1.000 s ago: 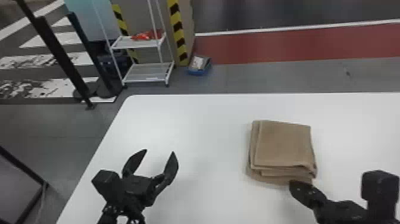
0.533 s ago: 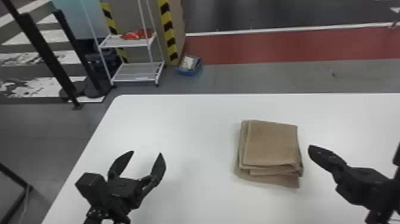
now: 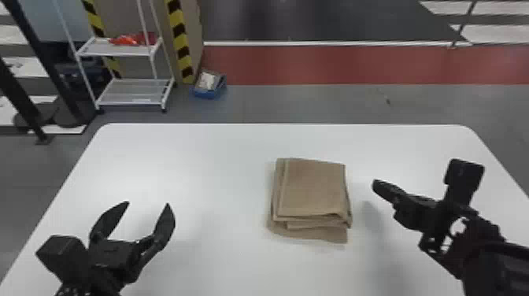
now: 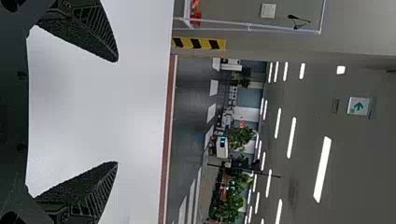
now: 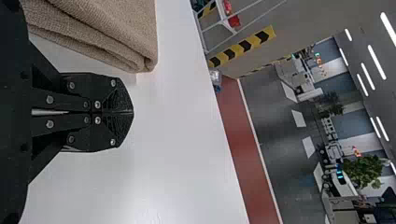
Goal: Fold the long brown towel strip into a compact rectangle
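Towel (image 3: 313, 189) shows whole in head view, one corner in right wrist's (right pincer (image 3: 376, 185) closed, left pincer (image 3: 148, 204) gaping, both empty).

The white, round-cornered desk (image 3: 220, 165) bore the folded brown towel (image 3: 313, 189) slightly toward three o'clock of its visible middle.

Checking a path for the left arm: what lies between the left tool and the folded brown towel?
Just a bare stretch of white table lies between the left tool and the towel, as the head view shows.
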Available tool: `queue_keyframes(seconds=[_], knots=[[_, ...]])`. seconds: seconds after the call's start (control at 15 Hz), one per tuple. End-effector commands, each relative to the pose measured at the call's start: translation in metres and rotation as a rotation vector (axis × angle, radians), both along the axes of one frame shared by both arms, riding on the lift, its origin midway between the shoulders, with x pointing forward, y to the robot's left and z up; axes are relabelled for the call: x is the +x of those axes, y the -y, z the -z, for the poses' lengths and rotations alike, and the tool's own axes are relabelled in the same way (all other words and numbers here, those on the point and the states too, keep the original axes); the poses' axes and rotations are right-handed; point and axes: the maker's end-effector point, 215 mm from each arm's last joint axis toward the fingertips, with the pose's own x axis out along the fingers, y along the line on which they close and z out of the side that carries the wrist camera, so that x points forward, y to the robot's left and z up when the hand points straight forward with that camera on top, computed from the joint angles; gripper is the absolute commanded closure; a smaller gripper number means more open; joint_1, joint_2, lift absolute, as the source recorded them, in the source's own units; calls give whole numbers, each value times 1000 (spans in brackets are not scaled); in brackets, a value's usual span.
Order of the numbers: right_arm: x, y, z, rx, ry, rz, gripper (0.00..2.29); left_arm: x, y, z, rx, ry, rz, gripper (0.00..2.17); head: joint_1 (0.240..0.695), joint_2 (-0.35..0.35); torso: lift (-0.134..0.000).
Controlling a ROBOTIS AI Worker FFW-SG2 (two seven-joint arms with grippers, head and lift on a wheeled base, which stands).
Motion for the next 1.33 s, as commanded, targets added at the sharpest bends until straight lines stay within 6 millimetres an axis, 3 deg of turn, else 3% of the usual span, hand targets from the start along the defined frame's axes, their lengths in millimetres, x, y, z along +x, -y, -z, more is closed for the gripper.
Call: queue_keyframes(seconds=[0.0,0.27,0.53,0.73,0.8,0.93,1.07,1.2,1.27], knots=[[15,-27,10,-20,-22,-49,2037,1,4,-1,-5,2,3,90,695,17,-110],[21,-70,29,-49,-62,-121,2037,3,6,-2,-7,5,6,90,695,62,-110],[22,-113,21,-47,-25,-182,2037,5,9,-2,-10,5,12,90,695,111,-110],[22,-121,16,-59,-9,-198,2037,3,9,-2,-11,4,12,90,695,134,-110],[18,-112,14,-88,3,-168,2034,2,8,-2,-13,5,10,90,695,138,-110],[12,-84,-9,-104,62,-97,2034,1,7,-1,-20,3,7,90,695,133,-110],[-1,-76,-50,-110,145,-77,2037,2,9,0,-20,0,10,90,695,117,-110],[-11,-94,-86,-114,248,-91,2034,4,13,-1,-23,3,16,90,695,103,-110],[-12,-110,-90,-119,264,-116,2034,4,14,-1,-24,1,17,90,695,100,-110]])
